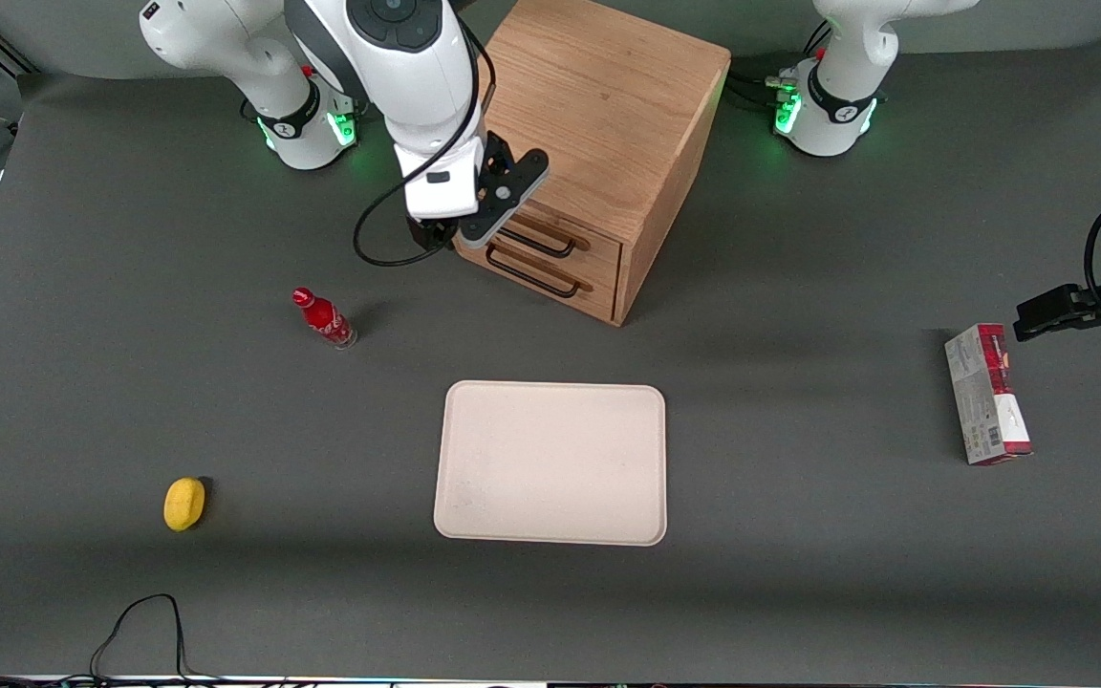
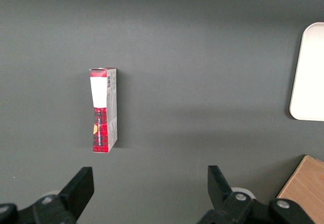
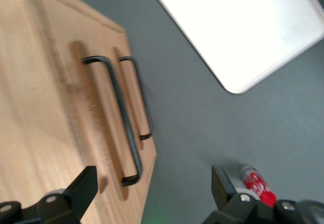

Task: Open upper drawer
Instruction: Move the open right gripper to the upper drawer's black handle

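We log the light oak upper drawer (image 1: 550, 234) as closed; our gripper (image 3: 152, 193), fingers apart, hovers before its thin dark bar handle (image 3: 117, 115), ungrasped.

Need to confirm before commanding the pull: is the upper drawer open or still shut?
Shut. The upper drawer sits flush with the lower drawer; the gripper, fingers open, hovers near its handle.

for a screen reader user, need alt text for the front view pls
The working arm's gripper, fingers open, hovers in front of a wooden cabinet, higher than the shut upper drawer and its dark handle. Nearer the camera on the grey table lie a beige tray, a red bottle and a yellow fruit.
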Available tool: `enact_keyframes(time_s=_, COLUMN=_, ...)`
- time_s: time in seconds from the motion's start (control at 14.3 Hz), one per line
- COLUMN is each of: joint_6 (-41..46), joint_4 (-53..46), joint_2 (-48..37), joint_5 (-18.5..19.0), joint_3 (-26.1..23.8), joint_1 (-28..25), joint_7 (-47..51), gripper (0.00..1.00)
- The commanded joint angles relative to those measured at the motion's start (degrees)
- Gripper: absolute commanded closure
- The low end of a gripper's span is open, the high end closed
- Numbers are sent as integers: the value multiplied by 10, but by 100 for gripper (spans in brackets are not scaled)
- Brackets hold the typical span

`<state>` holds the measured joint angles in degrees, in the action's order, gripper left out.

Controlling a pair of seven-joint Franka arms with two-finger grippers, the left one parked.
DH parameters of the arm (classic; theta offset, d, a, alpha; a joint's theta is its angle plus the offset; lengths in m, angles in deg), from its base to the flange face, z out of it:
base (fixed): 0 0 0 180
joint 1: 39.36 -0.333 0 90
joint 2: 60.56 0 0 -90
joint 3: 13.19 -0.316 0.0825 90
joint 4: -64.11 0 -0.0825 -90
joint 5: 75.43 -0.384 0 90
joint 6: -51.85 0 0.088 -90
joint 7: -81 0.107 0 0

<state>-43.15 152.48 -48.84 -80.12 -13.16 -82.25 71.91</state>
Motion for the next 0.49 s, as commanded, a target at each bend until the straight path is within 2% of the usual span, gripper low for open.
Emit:
enact_keyframes(time_s=0.0, joint_6=4, joint_4=-14, joint_2=4, joint_5=-58, joint_3=11, joint_1=4, joint_7=-94, gripper=0)
enact_keyframes(time_s=0.42, joint_6=-5, joint_4=-8, joint_2=9, joint_5=-72, joint_3=10, joint_1=9, joint_7=-103, gripper=0)
